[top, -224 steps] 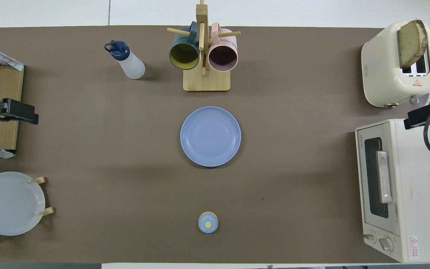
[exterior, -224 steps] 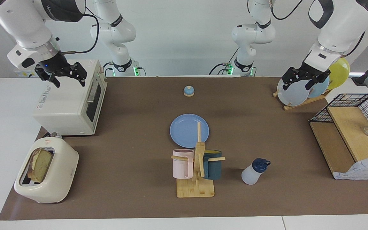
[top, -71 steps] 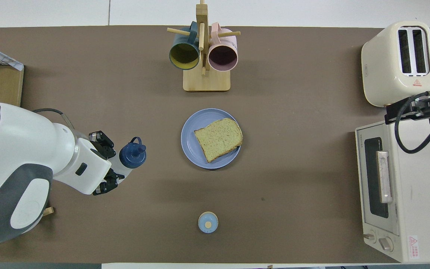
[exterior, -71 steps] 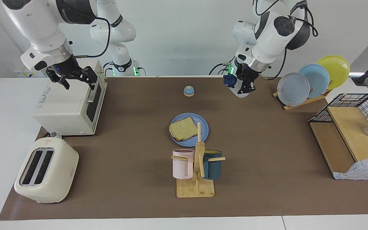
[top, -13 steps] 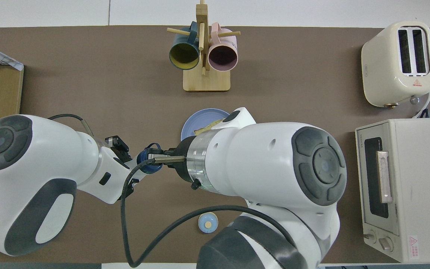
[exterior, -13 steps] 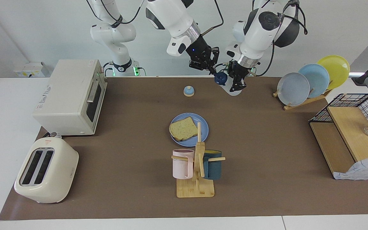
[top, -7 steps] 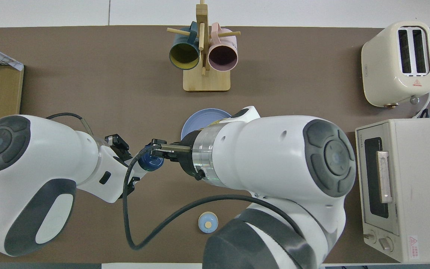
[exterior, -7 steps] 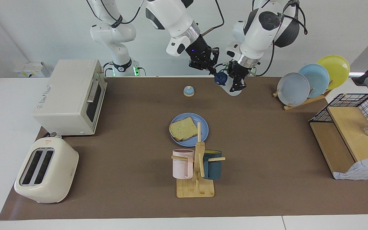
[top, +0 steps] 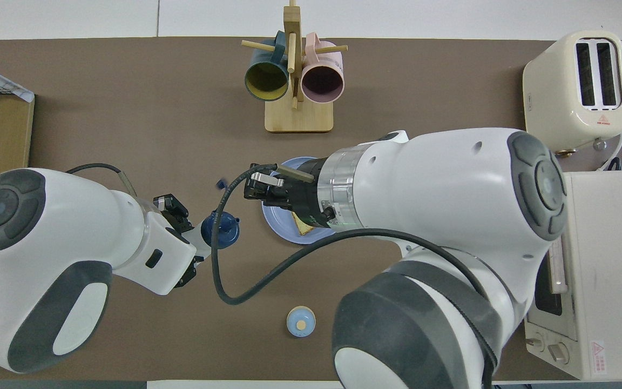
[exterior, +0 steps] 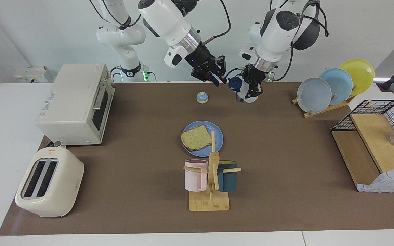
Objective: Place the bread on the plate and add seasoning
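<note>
Left pincer [exterior: 250,89] around seasoning [exterior: 242,91]; bread [exterior: 196,137] on plate [exterior: 219,137].

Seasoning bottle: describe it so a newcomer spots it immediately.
Start at the blue plate with the bread mid-table. Up in the air, the left gripper holds the seasoning bottle. Its whitish translucent body and navy cap distinguish it from the small blue-domed bell on the table.

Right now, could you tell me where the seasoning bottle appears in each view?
Facing view: seasoning bottle top centre, held up in the left gripper.
Overhead view: its navy cap shows at centre-left, beside the plate.
Shared landmark: the small blue bell.
</note>
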Available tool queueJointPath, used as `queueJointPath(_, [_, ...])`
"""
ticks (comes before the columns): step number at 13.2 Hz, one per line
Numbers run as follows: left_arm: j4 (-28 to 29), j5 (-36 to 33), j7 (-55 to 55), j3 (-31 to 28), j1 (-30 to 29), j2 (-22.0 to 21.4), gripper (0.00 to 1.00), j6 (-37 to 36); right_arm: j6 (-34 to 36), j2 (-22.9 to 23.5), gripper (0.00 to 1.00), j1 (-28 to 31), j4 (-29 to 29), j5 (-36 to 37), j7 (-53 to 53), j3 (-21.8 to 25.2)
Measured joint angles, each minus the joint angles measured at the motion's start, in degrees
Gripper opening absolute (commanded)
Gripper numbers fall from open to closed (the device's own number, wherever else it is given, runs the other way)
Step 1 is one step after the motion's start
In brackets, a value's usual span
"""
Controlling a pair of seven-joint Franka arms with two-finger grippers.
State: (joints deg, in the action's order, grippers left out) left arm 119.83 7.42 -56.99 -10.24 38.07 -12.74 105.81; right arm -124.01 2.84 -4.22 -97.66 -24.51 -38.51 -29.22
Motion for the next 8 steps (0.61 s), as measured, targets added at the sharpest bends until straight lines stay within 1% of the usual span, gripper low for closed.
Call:
queueJointPath(1, [0.01, 0.00, 0.00, 0.00, 0.00, 0.00, 0.00, 0.00, 0.85, -0.18, 1.00, 0.02, -0.20, 4.06, 1.24, 2.06])
queueJointPath(2, [0.01, 0.00, 0.00, -0.01, 0.00, 0.00, 0.00, 0.00, 2.87, -0.25, 1.00, 0.07, -0.37, 6.93, 5.17, 5.51])
queueJointPath(3, [0.01, 0.00, 0.00, -0.02, 0.00, 0.00, 0.00, 0.19, 5.00, -0.25, 1.00, 0.30, -0.47, 8.01, 9.93, 9.53])
queueJointPath(4, [0.01, -0.04, 0.00, -0.04, -0.01, 0.01, 0.00, 0.83, 8.09, -0.25, 1.00, 0.55, -0.34, 8.33, 15.21, 14.94])
queueJointPath(5, [0.01, -0.87, 0.07, -0.04, -0.01, 0.03, 0.00, 1.69, 12.47, -0.24, 1.00, 0.98, 0.25, 8.56, 20.55, 20.33])
queueJointPath(6, [0.01, -3.11, 0.57, 0.07, 0.00, 0.05, 0.00, 2.58, 17.93, -0.21, 1.00, 1.36, 1.51, 9.66, 25.71, 24.71])
queueJointPath(7, [-0.05, -6.08, 1.71, 0.50, 0.03, 0.09, 0.00, 3.44, 23.58, -0.14, 1.00, 1.76, 3.41, 13.03, 30.56, 28.07])
queueJointPath(8, [-0.14, -8.80, 3.19, 1.26, 0.15, 0.18, 0.00, 4.06, 28.28, -0.11, 1.00, 1.98, 5.54, 17.61, 34.25, 30.13])
